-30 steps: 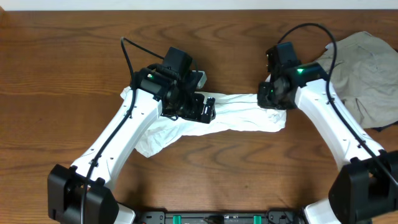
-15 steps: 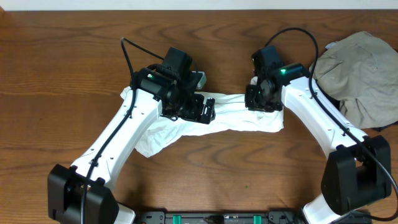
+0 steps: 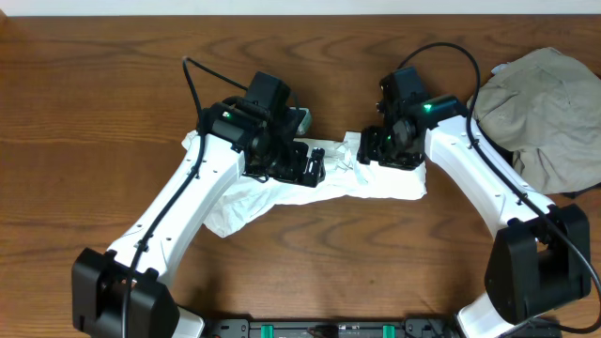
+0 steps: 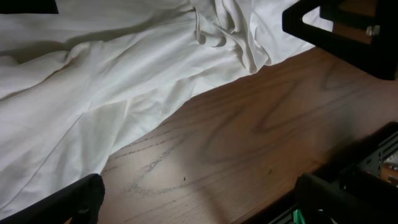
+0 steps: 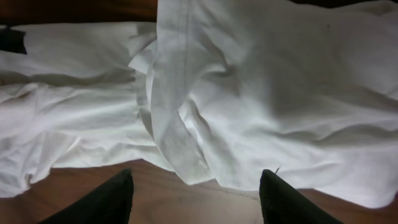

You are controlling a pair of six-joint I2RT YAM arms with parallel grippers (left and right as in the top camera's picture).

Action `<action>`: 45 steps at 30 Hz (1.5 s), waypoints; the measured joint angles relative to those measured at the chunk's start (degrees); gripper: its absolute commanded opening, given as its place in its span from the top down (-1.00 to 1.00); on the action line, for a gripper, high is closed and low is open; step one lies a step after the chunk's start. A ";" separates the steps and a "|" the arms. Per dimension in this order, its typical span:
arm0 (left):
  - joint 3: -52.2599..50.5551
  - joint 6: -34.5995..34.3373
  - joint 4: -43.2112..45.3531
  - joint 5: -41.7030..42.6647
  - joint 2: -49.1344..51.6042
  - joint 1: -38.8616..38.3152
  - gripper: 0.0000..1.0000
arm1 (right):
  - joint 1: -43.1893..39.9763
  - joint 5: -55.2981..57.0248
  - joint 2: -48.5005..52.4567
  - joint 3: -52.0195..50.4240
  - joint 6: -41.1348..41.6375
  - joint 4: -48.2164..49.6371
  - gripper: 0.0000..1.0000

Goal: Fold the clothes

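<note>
Overhead: white T-shirt (image 3: 376, 180) is seen crumpled in a band across centre of wooden table (image 3: 94, 84); grey-beige shirt (image 3: 549, 103) is heaped at right edge. At frame centre, left gripper (image 3: 314, 165) is spread wide over T-shirt, nothing held. Beside it, right gripper (image 3: 366, 148) is parted above folded hem, cloth not pinched.

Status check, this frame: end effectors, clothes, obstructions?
Left end effector open, right end effector open, both empty. White shirt crumpled under them, not folded. Beige shirt heaped aside, nothing blocking.
</note>
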 measured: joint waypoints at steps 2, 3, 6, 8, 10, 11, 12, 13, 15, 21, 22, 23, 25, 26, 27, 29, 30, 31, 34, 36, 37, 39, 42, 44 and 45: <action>0.00 0.00 0.00 -0.02 0.00 0.00 -0.99 | -0.17 -0.20 -0.11 0.94 -0.24 -0.17 -0.15; 0.00 0.00 0.02 0.00 0.00 0.00 -0.99 | -0.31 -0.26 -0.28 1.40 -0.44 -0.07 -0.01; 0.00 0.00 0.02 0.00 0.00 0.00 -0.98 | -0.90 -0.66 -1.16 2.43 -1.20 0.26 0.46; 0.00 0.00 0.04 -0.02 0.00 0.00 -0.99 | -1.09 -0.79 -1.55 2.58 -1.53 0.31 0.76; 0.00 0.00 0.15 0.00 0.00 0.00 -0.99 | -1.05 -0.85 -1.53 2.49 -1.53 0.44 0.97; 0.00 0.00 0.22 0.00 0.00 0.00 -0.98 | -1.03 -0.90 -1.46 2.32 -1.57 0.72 0.97; 0.00 0.00 0.24 0.00 0.00 0.00 -0.99 | -1.01 -0.92 -1.38 1.97 -1.36 1.20 0.97; 0.00 0.00 0.22 -0.02 0.00 0.00 -0.98 | -0.87 -0.94 -1.20 1.53 -1.22 1.75 0.97; 0.00 0.00 0.24 0.00 0.00 0.00 -0.99 | -0.74 -1.18 -0.46 0.33 -0.79 3.50 0.98; 0.00 0.00 0.24 -0.02 0.00 0.00 -0.98 | -0.70 -4.02 3.02 -3.76 0.46 9.20 0.99; 0.00 0.00 0.24 -0.02 0.00 0.00 -0.98 | -0.70 -4.61 3.50 -4.57 0.63 10.43 0.97; 0.00 0.00 0.24 -0.02 0.00 0.00 -0.99 | -0.63 -5.25 3.93 -5.53 0.87 11.91 0.97; 0.00 0.00 0.24 -0.02 0.00 0.00 -0.99 | -0.44 -6.51 4.70 -7.06 1.14 14.23 0.97; 0.00 0.00 0.26 -0.02 0.00 0.00 -0.99 | -0.26 -7.15 4.90 -7.76 1.27 15.21 0.97; 0.00 0.00 0.24 -0.02 0.00 0.00 -0.99 | 0.00 -7.89 4.96 -8.55 1.36 16.15 0.96; 0.00 0.00 0.24 -0.02 0.00 0.00 -0.99 | 0.59 -9.70 4.98 -9.66 1.53 17.66 0.92; 0.00 0.00 0.26 -0.02 0.00 0.00 -0.99 | 0.79 -10.23 4.98 -9.84 1.55 17.94 0.90; 0.00 0.00 0.24 -0.02 0.00 0.00 -0.99 | 1.16 -10.88 4.98 -10.05 1.57 18.23 0.89; 0.00 0.00 0.24 -0.02 0.00 0.00 -0.99 | 2.25 -12.20 4.98 -10.91 1.64 18.91 0.97; 0.00 0.00 0.24 0.00 0.00 0.00 -0.99 | 2.93 -12.66 4.98 -11.74 1.73 19.41 0.97; 0.00 0.00 0.24 -0.02 0.00 0.00 -0.99 | 3.21 -12.92 4.98 -12.17 1.73 19.50 0.97; 0.00 0.00 0.24 0.00 0.00 0.00 -0.99 | 3.74 -13.53 4.98 -12.61 1.73 19.41 0.98; 0.00 0.00 0.22 0.00 0.00 0.00 -0.99 | 3.65 -14.86 4.74 -12.20 1.40 18.29 0.98; 0.00 0.00 0.24 -0.02 0.00 0.00 -0.98 | 3.02 -15.39 3.76 -10.99 0.70 15.58 0.98; 0.00 0.00 0.20 0.00 0.00 0.00 -0.99 | 2.69 -15.61 3.06 -10.29 0.22 14.56 0.97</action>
